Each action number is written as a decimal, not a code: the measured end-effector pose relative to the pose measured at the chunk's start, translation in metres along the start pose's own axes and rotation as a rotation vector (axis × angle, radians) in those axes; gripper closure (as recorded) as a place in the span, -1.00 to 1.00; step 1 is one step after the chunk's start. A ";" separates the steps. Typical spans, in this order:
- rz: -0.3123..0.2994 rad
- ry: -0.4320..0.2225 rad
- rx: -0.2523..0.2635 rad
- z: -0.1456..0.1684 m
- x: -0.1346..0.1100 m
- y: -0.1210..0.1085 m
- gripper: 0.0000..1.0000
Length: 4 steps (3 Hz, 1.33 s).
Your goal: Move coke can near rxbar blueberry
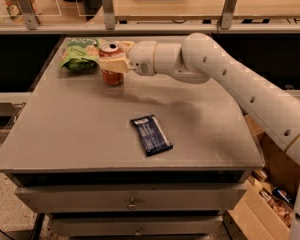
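Observation:
The coke can [111, 75], red-orange with a silver top, stands upright at the back left of the grey table [65, 129]. My gripper [112, 59] reaches in from the right and is shut on the can's upper half, its pale fingers [118, 64] on either side of it. The can's base looks at or just above the tabletop. The rxbar blueberry [150, 134], a flat dark navy wrapper, lies near the middle front of the table, well apart from the can.
A green snack bag [79, 55] lies just left of the can at the table's back left corner. A shelf rail with posts [107, 6] runs behind the table. Drawers [132, 202] sit below, and a cardboard box [260, 204] stands at the lower right.

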State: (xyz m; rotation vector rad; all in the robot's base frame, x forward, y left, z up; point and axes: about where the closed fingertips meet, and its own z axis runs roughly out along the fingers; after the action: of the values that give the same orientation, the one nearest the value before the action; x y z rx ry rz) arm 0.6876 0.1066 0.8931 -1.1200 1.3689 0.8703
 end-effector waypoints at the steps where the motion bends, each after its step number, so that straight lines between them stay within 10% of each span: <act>1: 0.000 0.000 0.000 0.000 -0.001 0.000 1.00; 4: -0.012 0.014 -0.001 0.002 -0.005 -0.001 1.00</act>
State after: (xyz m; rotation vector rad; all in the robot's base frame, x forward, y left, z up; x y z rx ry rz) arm 0.6888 0.1093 0.8977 -1.1358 1.3720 0.8564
